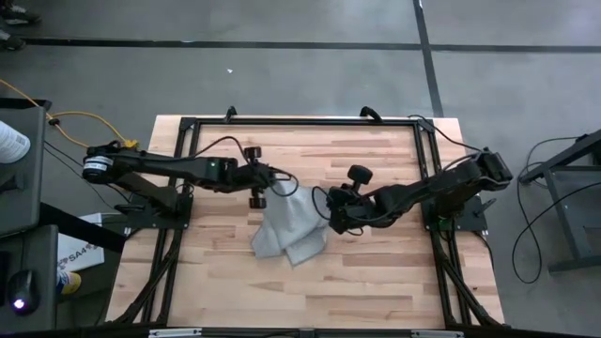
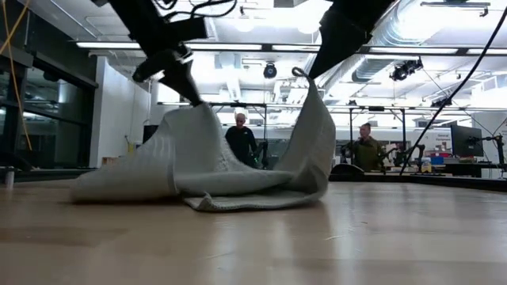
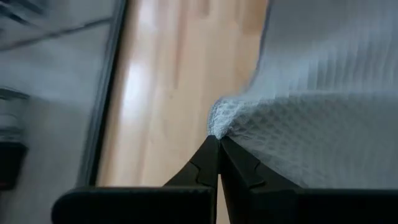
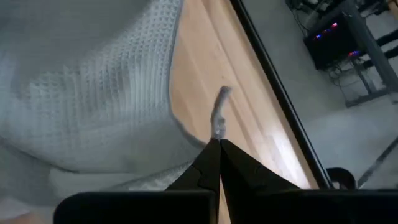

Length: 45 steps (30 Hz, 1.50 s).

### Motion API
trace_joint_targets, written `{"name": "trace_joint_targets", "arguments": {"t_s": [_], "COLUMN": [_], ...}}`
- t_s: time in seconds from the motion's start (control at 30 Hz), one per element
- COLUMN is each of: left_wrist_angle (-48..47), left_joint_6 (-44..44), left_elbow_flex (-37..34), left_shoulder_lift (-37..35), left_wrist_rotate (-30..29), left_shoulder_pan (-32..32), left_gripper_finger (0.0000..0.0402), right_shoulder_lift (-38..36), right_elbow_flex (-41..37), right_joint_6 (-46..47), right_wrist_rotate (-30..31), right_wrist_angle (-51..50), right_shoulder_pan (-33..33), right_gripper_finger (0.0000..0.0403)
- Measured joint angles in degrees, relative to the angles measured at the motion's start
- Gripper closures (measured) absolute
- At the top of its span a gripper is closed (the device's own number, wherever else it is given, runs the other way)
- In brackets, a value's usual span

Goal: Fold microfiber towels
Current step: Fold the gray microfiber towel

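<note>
**Holding a Towel at Two Corners Above the Table**

Lifted at two points, the microfiber towel is seen near the middle of the wooden table, between the two arms. One corner is pinched by the left gripper, whose fingers are pressed fully together on a bunched bit of the ribbed fabric. An opposite edge is held by the right gripper, its fingers likewise closed tight, with a small tuft of cloth standing out past the tips. In the low view the towel is drawn up into two peaks, one under each gripper, while its middle sags and rests on the tabletop, partly doubled over itself. The lower part of the cloth is spread toward the near side of the table. Beyond the table, two people are visible in the room behind.
</note>
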Motion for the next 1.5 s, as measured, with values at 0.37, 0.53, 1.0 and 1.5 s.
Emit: {"name": "trace_joint_targets", "arguments": {"t_s": [0.37,0.53,1.0,1.5], "left_wrist_angle": [-0.6,-0.2,0.6,0.5], "left_joint_6": [3.3,5.6,11.2,17.8], "left_elbow_flex": [1.7,1.7,8.9,13.4], "left_shoulder_lift": [-0.9,-1.0,-2.6,-2.6], "left_wrist_rotate": [-9.0,-15.0,-15.9,-19.4], "left_shoulder_pan": [0.0,0.1,6.1,6.1], "left_gripper_finger": [0.0402,0.0401,0.0401,0.0401], "right_shoulder_lift": [-4.0,-7.0,-10.6,-11.5], "right_elbow_flex": [0.0,0.1,0.0,0.0], "right_joint_6": [0.2,-0.2,-3.5,-9.2], "right_wrist_rotate": [10.0,12.8,15.9,22.1], "right_wrist_angle": [-4.3,-5.6,-6.4,-5.2], "right_shoulder_pan": [-1.1,-2.3,-5.8,-9.1], "right_gripper_finger": [0.0401,0.0401,0.0401,0.0401]}}
